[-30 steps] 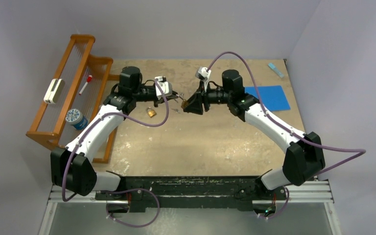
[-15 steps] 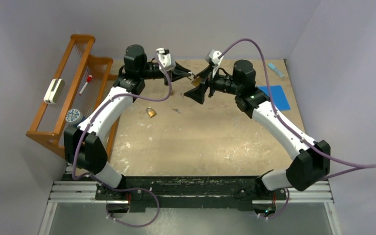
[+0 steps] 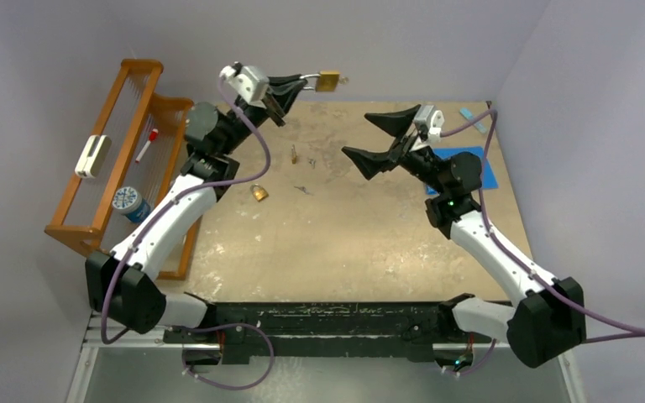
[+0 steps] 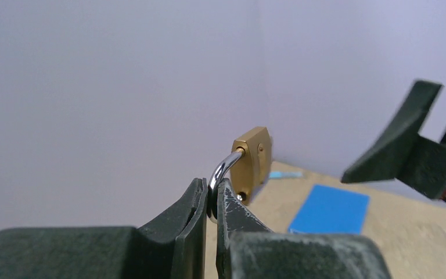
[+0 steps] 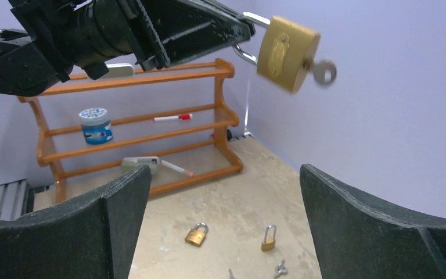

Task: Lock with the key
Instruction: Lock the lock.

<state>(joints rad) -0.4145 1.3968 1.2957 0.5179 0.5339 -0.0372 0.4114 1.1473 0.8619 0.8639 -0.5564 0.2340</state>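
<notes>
The right hand [image 3: 357,135] had released the small silver key [image 5: 324,72] and gaped empty, while the left hand [image 3: 302,82], clenched on the steel shackle [image 4: 223,167], had raised the brass padlock [image 3: 328,81] over the far edge of the counter [image 3: 344,243], so the turning seemed done.

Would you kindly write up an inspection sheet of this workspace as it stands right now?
Surface: tan table, scuffed.
Job's things: brass padlock held aloft, key in its keyhole.
Clutter: larger spare padlock, smaller spare padlock, loose keys, blue mat, wooden rack holding tub and marker.
Grippers: left gripper shut on the shackle; right gripper open, empty.
Cables: purple cable along each arm.
Surroundings: plain walls.
</notes>
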